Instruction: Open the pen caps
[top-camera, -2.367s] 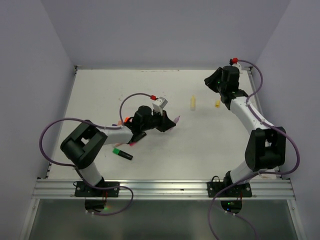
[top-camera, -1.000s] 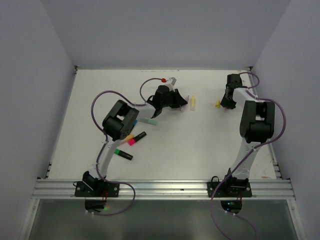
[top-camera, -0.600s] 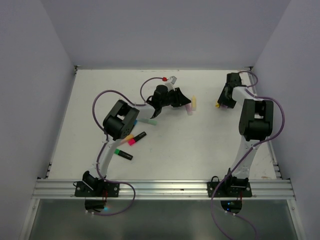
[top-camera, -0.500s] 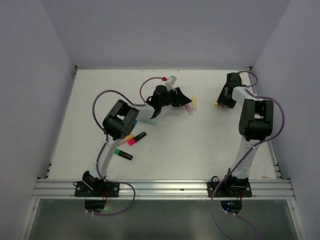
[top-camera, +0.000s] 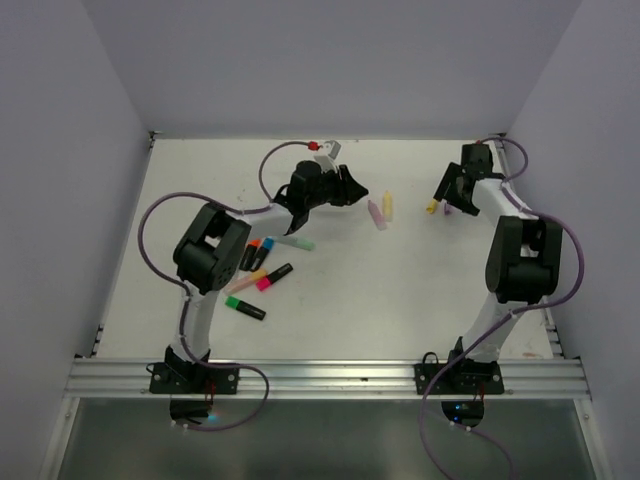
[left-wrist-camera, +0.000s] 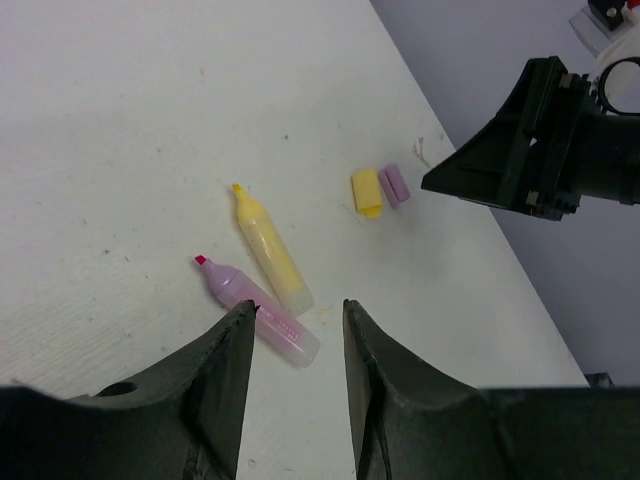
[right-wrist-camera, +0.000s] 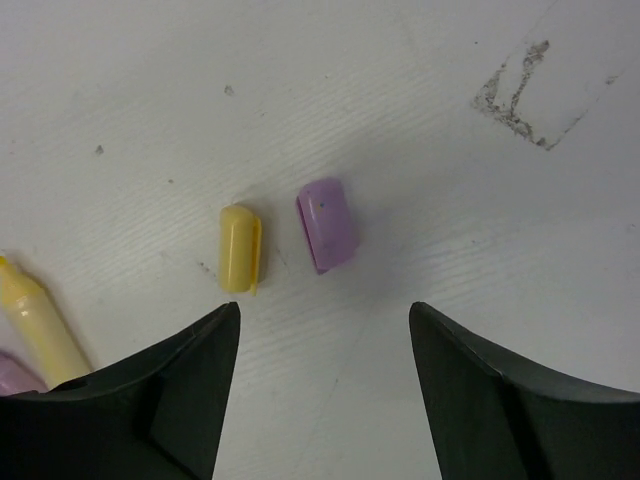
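Note:
An uncapped purple pen (left-wrist-camera: 255, 310) (top-camera: 376, 214) lies next to an uncapped yellow pen (left-wrist-camera: 270, 250) (top-camera: 387, 206) on the white table. My left gripper (left-wrist-camera: 297, 305) (top-camera: 358, 192) hovers open just left of them, with nothing between its fingers. Further right lie two loose pen caps side by side, a yellow cap (right-wrist-camera: 240, 248) (left-wrist-camera: 366, 191) and a purple cap (right-wrist-camera: 328, 224) (left-wrist-camera: 393, 184). My right gripper (right-wrist-camera: 325, 310) (top-camera: 441, 196) stands wide open over them, holding nothing.
Several capped pens lie at the left: a mint one (top-camera: 295, 242), an orange and a blue one (top-camera: 252, 250), a black one with a pink end (top-camera: 272, 277) and a black one with a green end (top-camera: 245, 308). A scuff mark (right-wrist-camera: 512, 85) is near the table's right edge.
My left gripper opened, left the purple pen beside the yellow pen and drew back left. My right gripper opened; the purple cap now lies beside the yellow cap.

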